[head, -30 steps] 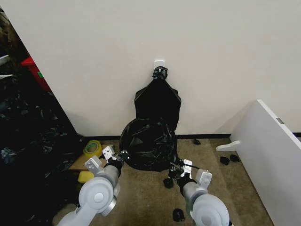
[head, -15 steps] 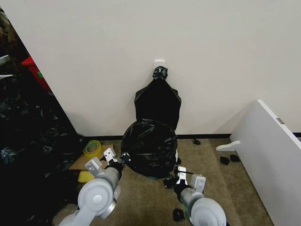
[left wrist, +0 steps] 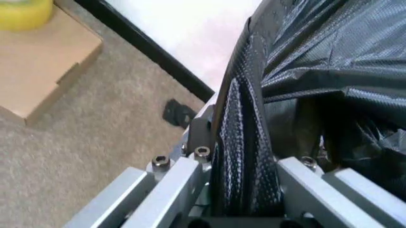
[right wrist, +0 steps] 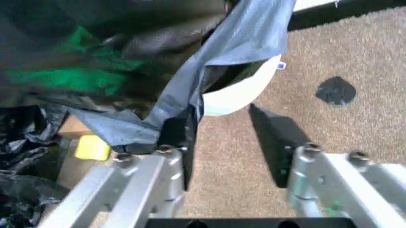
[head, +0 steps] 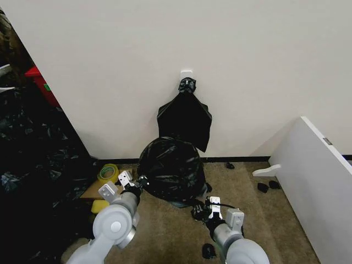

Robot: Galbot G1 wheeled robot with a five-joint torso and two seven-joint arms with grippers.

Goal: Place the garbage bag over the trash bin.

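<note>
Left claw [head: 142, 182] is clenched on the bag's [head: 170, 168] edge, black plastic pinched between its fingers [left wrist: 244, 142]. Right claw [head: 199, 210] hangs released well above the floor, its fingers [right wrist: 273, 140] spread apart, with a loose flap of the bag lying against one of them. Beyond that claw, the bin's [right wrist: 238, 92] cream rim peeks from under the draped bag.
</note>
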